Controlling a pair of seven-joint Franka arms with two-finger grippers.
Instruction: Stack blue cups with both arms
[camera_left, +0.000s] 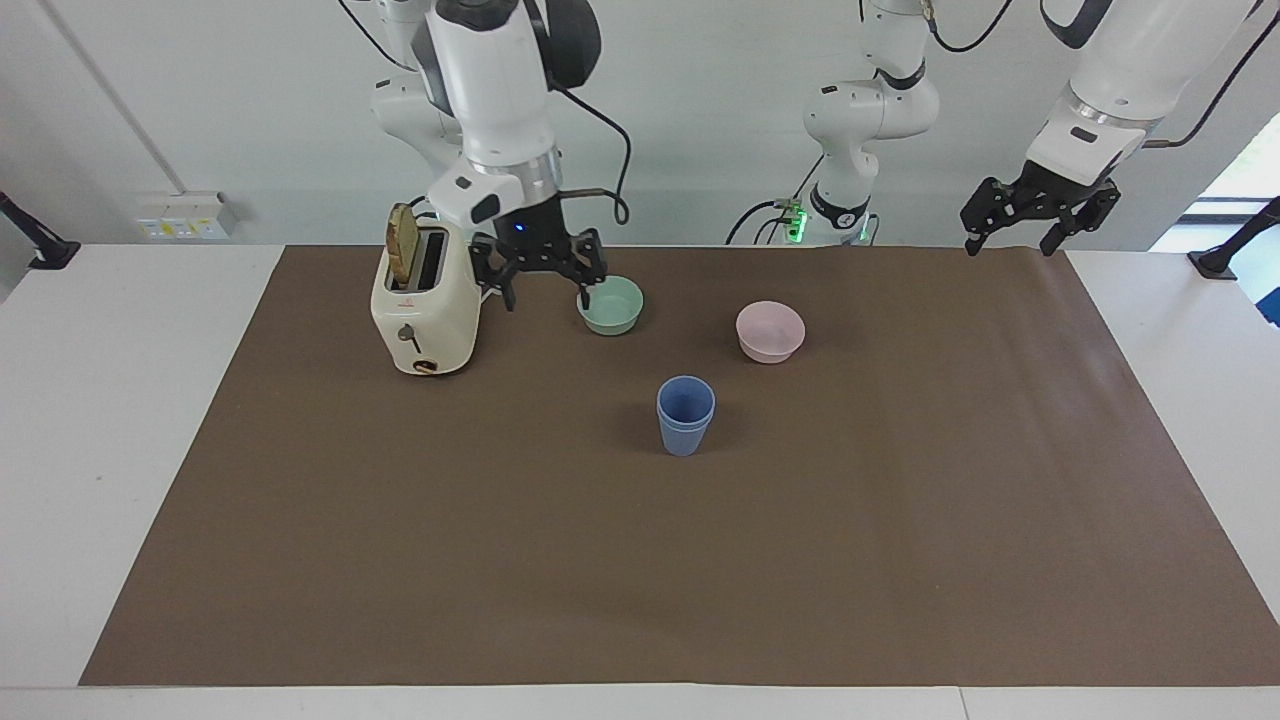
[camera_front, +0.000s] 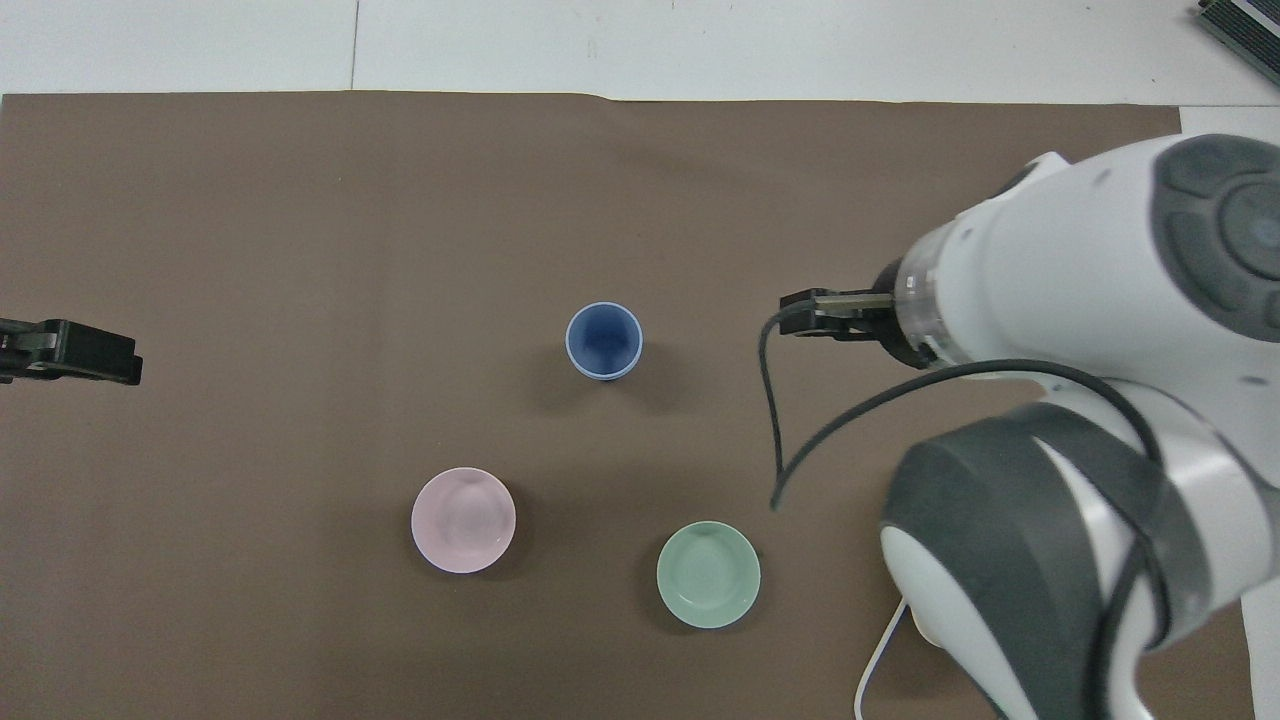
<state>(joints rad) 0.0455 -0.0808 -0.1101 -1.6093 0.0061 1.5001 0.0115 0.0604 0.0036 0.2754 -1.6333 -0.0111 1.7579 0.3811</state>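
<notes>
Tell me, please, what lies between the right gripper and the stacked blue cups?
The mint-green bowl sits roughly between the right gripper and the blue cups in the facing view; otherwise only bare brown mat.

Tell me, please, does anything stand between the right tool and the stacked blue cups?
Nothing visible does. The right tool hangs raised, open, between the toaster and green bowl; bare mat lies toward the nested blue cups.
</notes>
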